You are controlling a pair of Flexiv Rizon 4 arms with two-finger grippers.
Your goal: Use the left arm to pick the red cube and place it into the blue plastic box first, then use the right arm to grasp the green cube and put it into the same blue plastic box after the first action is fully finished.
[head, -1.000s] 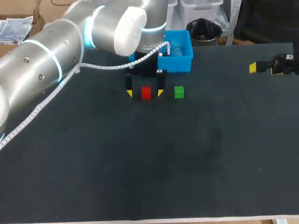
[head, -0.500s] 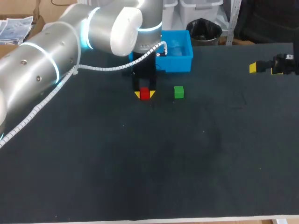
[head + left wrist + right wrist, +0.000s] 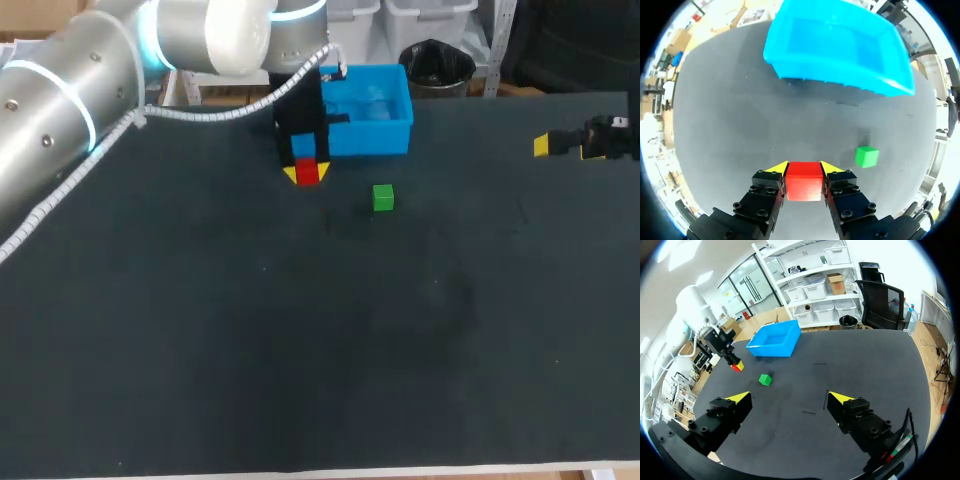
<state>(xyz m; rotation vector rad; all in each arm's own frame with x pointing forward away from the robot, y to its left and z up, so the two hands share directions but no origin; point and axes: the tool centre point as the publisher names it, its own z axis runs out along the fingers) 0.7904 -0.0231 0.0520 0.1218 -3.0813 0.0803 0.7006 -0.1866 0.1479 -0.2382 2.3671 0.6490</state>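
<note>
My left gripper (image 3: 306, 175) is shut on the red cube (image 3: 307, 171) and holds it above the dark table, just left of and before the blue plastic box (image 3: 375, 125). The left wrist view shows the red cube (image 3: 803, 180) clamped between both yellow-tipped fingers of the gripper (image 3: 803, 167), with the blue box (image 3: 840, 47) ahead and the green cube (image 3: 866, 156) off to one side on the table. The green cube (image 3: 383, 197) sits alone on the table before the box. My right gripper (image 3: 790, 399) stands open and empty at the table's far right, its yellow tip (image 3: 542, 146) showing in the head view.
The dark table (image 3: 400, 330) stretches wide in front of the cubes. In the right wrist view the blue box (image 3: 775, 341), the green cube (image 3: 765, 379) and the left gripper with the red cube (image 3: 736, 367) lie far ahead.
The left gripper closed on the red cube and has lifted it off the table, moving back toward the box. The right arm has stayed still.
</note>
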